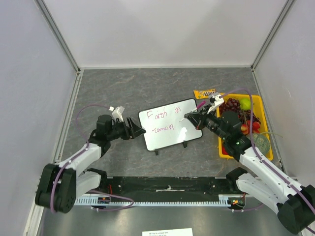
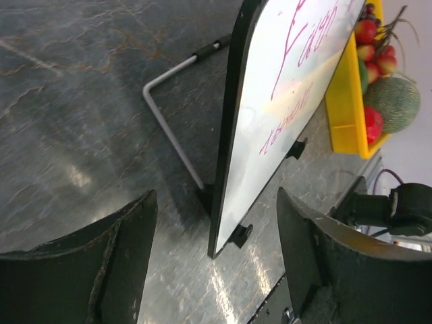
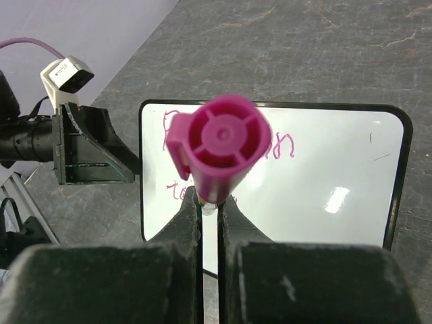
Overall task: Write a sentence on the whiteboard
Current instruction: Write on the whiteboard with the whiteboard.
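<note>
- The marker (image 3: 219,145) is blocking the middle of the sentence (image 3: 283,143) on the whiteboard (image 3: 351,175) in the right wrist view.
- The left wrist view's top edge is cutting the lettering off.
- The right arm (image 1: 261,162) is hiding part of the yellow tray (image 1: 260,115).
- From above, the second line is showing small but readable.

Items counted on the table:

- One small white whiteboard with a thin black frame (image 1: 170,129). It carries two lines of pink-magenta handwritten lettering (image 1: 165,115), two small black feet (image 2: 239,235) and one bent grey wire stand (image 2: 169,128).
- One magenta plastic marker (image 3: 219,145).
- One yellow plastic tray (image 2: 344,101).
- One orange snack packet (image 1: 204,93).
- One bunch of dark grapes (image 1: 231,104).
- One netted green melon (image 2: 395,101).
- At least four small red fruits (image 2: 368,32). The remaining fruit cannot be counted.
- Two black two-finger grippers: left gripper (image 1: 135,129) and right gripper (image 1: 194,117).
</note>
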